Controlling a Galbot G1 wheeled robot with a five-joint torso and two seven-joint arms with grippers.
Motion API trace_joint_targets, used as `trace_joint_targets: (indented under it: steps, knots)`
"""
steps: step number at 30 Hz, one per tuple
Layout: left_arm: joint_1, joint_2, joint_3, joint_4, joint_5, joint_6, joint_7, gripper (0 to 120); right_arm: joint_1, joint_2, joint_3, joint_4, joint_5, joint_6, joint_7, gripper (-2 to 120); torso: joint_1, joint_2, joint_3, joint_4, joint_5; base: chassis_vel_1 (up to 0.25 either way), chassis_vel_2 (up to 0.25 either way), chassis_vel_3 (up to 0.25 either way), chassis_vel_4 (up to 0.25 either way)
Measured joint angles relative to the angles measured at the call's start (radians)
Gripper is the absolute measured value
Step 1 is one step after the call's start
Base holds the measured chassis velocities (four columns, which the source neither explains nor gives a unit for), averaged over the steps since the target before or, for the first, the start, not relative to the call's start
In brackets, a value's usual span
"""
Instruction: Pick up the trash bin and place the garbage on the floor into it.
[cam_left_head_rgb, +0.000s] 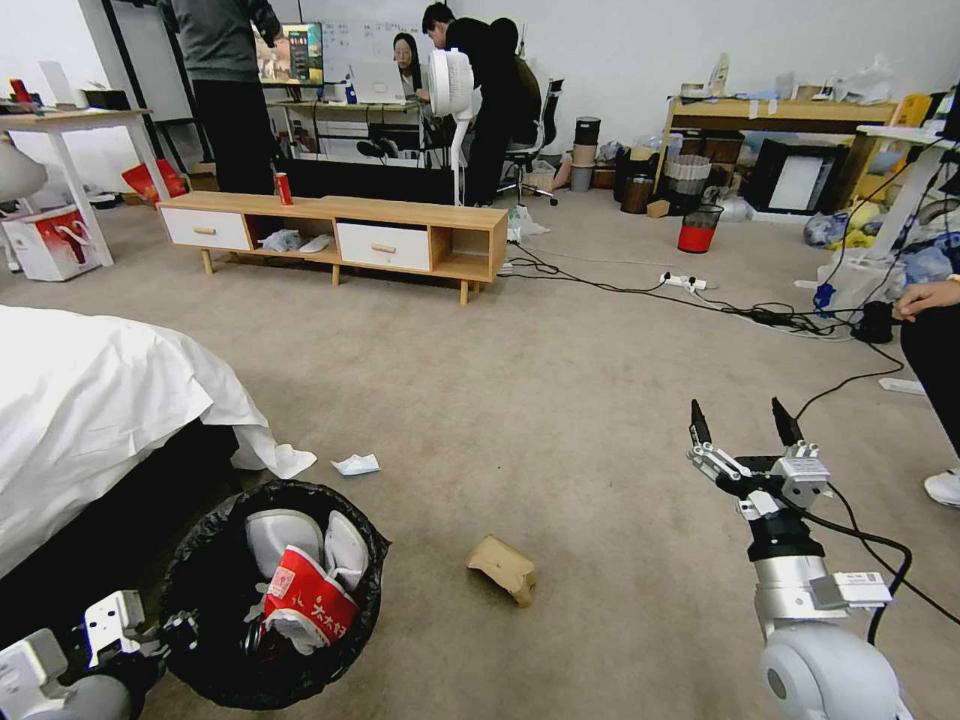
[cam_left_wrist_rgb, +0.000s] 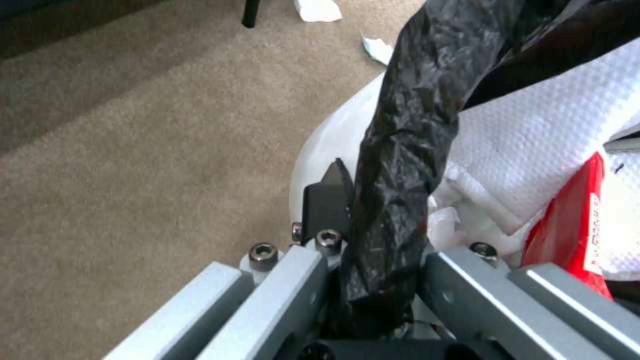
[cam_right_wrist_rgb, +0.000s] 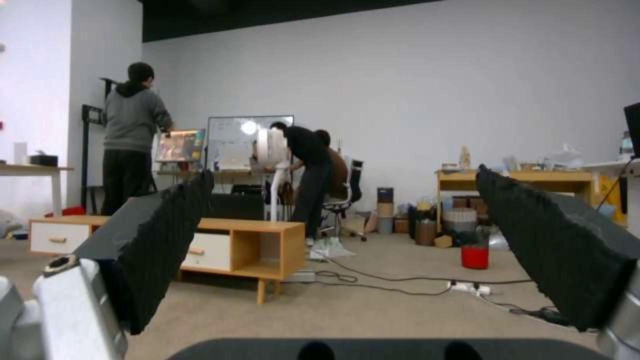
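Note:
The trash bin (cam_left_head_rgb: 215, 575), lined with a crinkly black bag, stands on the floor (cam_left_head_rgb: 560, 400) at the lower left, beside the bed. It holds white tissues (cam_left_head_rgb: 300, 535) and a red-white snack bag (cam_left_head_rgb: 310, 605). My left gripper (cam_left_head_rgb: 178, 632) is shut on the bin's near rim; the left wrist view shows one black finger (cam_left_wrist_rgb: 328, 200) outside the pale wall (cam_left_wrist_rgb: 327, 145), pinching the bag-covered rim (cam_left_wrist_rgb: 400, 175). A tan folded cardboard piece (cam_left_head_rgb: 503, 568) and a white paper scrap (cam_left_head_rgb: 357, 464) lie on the carpet. My right gripper (cam_left_head_rgb: 745, 422) (cam_right_wrist_rgb: 353, 240) hangs open above the carpet at right, holding nothing.
A bed with a white sheet (cam_left_head_rgb: 100, 400) fills the left side. A low wooden cabinet (cam_left_head_rgb: 340, 235) with a red can (cam_left_head_rgb: 283, 188) stands farther back. Black cables (cam_left_head_rgb: 720, 305) cross the floor at right, near a small red-and-black bin (cam_left_head_rgb: 698, 228) and a seated person's leg (cam_left_head_rgb: 935, 370).

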Motion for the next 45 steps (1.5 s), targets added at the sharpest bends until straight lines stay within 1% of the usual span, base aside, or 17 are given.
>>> trace_joint_targets:
  steps: [15,27,29,32,33,34,35,37,38,39,40,41,43,44,45]
  knots:
    - [0.002,-0.003,0.000,-0.002,0.000,0.000,0.001,0,-0.003,0.003,0.004,-0.005,-0.002,0.004,-0.001,100,0.000,0.000,0.000,-0.0001,0.0000,-0.098,0.098,0.108,-0.092]
    - [-0.002,-0.006,0.001,0.007,0.003,0.000,0.003,0,0.007,-0.003,-0.009,-0.021,-0.003,0.006,0.003,100,0.000,0.000,0.000,0.0002,0.0001,-0.045,0.052,0.051,-0.051]
    - [-0.003,-0.006,0.001,0.008,0.003,0.000,0.003,0,0.009,-0.008,-0.011,-0.023,-0.003,0.006,-0.002,100,0.000,0.000,0.000,0.0000,0.0000,0.000,0.000,0.000,0.000]
    - [-0.006,-0.002,0.002,0.011,0.003,0.000,0.003,0,0.013,-0.051,-0.038,-0.025,-0.004,-0.021,0.000,100,0.000,0.000,0.000,-0.0001,0.0000,0.000,0.000,0.000,0.000]
    - [-0.006,-0.002,0.002,0.011,0.003,0.000,0.003,0,0.013,-0.051,-0.038,-0.025,-0.004,-0.021,0.000,100,0.000,0.000,0.000,-0.0001,0.0000,0.000,0.000,0.000,0.000]
    - [-0.007,0.002,0.002,0.013,0.003,0.000,0.003,0,0.021,-0.081,-0.065,-0.026,0.004,-0.050,0.021,100,0.000,0.000,0.000,-0.0002,0.0002,0.000,0.000,0.000,0.000]
    - [-0.007,0.002,0.002,0.013,0.003,0.000,0.003,0,0.021,-0.081,-0.065,-0.026,0.004,-0.050,0.021,100,0.000,0.000,0.000,-0.0002,0.0002,0.000,0.000,0.000,0.000]
    - [-0.008,0.007,0.001,0.014,0.000,0.000,0.003,0,0.050,-0.141,-0.128,-0.029,0.053,-0.115,0.064,100,0.000,0.000,0.000,0.0000,0.0000,0.000,0.000,0.000,0.000]
    - [-0.008,0.007,0.001,0.014,0.000,0.000,0.003,0,0.050,-0.141,-0.128,-0.029,0.053,-0.115,0.064,100,0.000,0.000,0.000,0.0000,0.0000,0.000,0.000,0.000,0.000]
    - [-0.009,0.008,0.000,0.014,-0.001,0.000,0.003,0,0.066,-0.164,-0.161,-0.027,0.085,-0.154,0.082,100,0.000,0.000,0.000,-0.0001,0.0000,0.000,0.000,0.000,0.000]
    - [-0.009,0.008,-0.002,0.014,-0.003,0.000,0.003,0,0.098,-0.193,-0.217,-0.023,0.137,-0.227,0.121,100,0.000,0.000,0.000,-0.0001,0.0002,0.000,0.000,0.000,0.000]
    - [-0.009,0.008,-0.002,0.014,-0.003,0.000,0.003,0,0.098,-0.193,-0.217,-0.023,0.137,-0.227,0.121,100,0.000,0.000,0.000,-0.0001,0.0002,0.000,0.000,0.000,0.000]
    - [-0.006,0.008,-0.001,0.012,-0.003,0.000,0.003,0,0.176,-0.252,-0.319,-0.025,0.260,-0.390,0.182,100,0.000,0.000,0.000,0.0004,-0.0001,0.000,0.000,0.000,0.000]
    - [-0.006,0.008,-0.001,0.012,-0.003,0.000,0.003,0,0.176,-0.252,-0.319,-0.025,0.260,-0.390,0.182,100,0.000,0.000,0.000,0.0004,-0.0001,0.000,0.000,0.000,0.000]
    - [-0.012,0.011,0.005,0.013,-0.003,0.000,0.002,0,0.196,-0.277,-0.351,-0.024,0.315,-0.451,0.210,100,0.000,0.000,0.000,0.0011,0.0005,0.000,0.000,0.000,0.000]
